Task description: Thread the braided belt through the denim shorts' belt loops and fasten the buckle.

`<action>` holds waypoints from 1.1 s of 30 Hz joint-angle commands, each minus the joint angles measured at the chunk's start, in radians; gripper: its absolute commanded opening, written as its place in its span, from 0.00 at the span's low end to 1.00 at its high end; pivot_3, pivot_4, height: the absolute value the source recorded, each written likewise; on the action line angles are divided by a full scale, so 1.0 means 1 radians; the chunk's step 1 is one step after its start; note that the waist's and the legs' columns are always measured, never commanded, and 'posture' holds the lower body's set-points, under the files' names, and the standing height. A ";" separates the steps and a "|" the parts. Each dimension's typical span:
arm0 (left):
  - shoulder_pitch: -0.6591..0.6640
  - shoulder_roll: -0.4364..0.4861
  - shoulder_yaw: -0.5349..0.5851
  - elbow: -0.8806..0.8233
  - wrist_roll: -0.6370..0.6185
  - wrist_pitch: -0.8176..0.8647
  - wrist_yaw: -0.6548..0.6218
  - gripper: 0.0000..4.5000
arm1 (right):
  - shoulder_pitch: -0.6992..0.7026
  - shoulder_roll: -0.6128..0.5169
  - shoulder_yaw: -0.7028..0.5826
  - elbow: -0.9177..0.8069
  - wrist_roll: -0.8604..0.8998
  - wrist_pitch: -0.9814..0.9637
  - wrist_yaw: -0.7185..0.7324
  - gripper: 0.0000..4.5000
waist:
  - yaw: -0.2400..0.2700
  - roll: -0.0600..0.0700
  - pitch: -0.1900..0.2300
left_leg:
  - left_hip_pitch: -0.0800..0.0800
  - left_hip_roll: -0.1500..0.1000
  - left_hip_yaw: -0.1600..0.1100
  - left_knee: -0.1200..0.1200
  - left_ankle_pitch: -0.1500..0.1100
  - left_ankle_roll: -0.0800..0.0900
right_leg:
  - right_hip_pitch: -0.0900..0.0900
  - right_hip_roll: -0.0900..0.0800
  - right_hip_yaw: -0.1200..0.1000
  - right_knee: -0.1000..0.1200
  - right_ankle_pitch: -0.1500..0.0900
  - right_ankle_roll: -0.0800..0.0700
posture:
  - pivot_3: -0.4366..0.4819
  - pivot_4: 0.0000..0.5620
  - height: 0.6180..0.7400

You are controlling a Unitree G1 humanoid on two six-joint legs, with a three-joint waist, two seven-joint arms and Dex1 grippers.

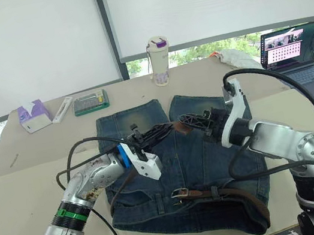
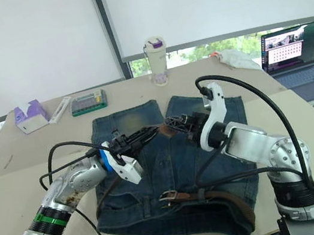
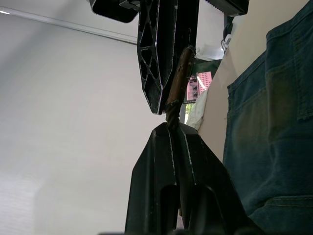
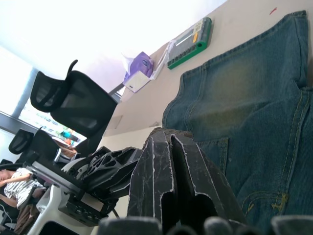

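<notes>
Across the head views, denim shorts (image 1: 184, 167) flat on the table (image 1: 27, 177), braided belt (image 1: 231, 192) run along the near waistband with buckle (image 1: 179, 194) near its middle, both grippers meeting above the shorts. From the left wrist, left gripper (image 3: 172, 128) pressed together on the belt's reddish-brown tip (image 3: 179, 83), right gripper's black finger alongside. From the right wrist, right gripper (image 4: 168, 133) fingers nearly together, grip on the tip not discernible, left gripper (image 4: 105, 164) just beside.
</notes>
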 commanded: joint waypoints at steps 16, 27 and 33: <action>-0.083 0.306 0.565 0.166 -1.686 1.994 -0.399 0.73 | 0.070 -0.189 0.049 -0.213 0.033 0.022 0.386 0.00 | -0.038 0.000 0.005 | 0.006 -0.006 -0.006 0.001 -0.001 0.003 | 0.003 0.003 -0.002 0.000 -0.005 0.005 | 0.48 0.27 1.00; -0.030 0.254 0.663 0.058 -1.830 2.243 -0.324 0.73 | 0.158 -0.376 0.025 -0.289 -0.032 0.025 0.592 0.00 | -0.010 -0.005 0.006 | 0.005 -0.005 -0.005 0.001 0.000 0.000 | 0.002 0.000 0.001 -0.003 -0.005 0.005 | 0.48 0.27 1.00; 0.179 0.355 0.534 -0.254 -2.045 2.371 -0.367 0.73 | 0.136 -0.359 0.073 -0.283 -0.128 0.009 0.581 0.00 | -0.015 -0.004 0.006 | 0.005 -0.003 -0.003 -0.001 0.000 0.000 | 0.000 -0.001 0.004 -0.002 -0.005 0.004 | 0.48 0.27 1.00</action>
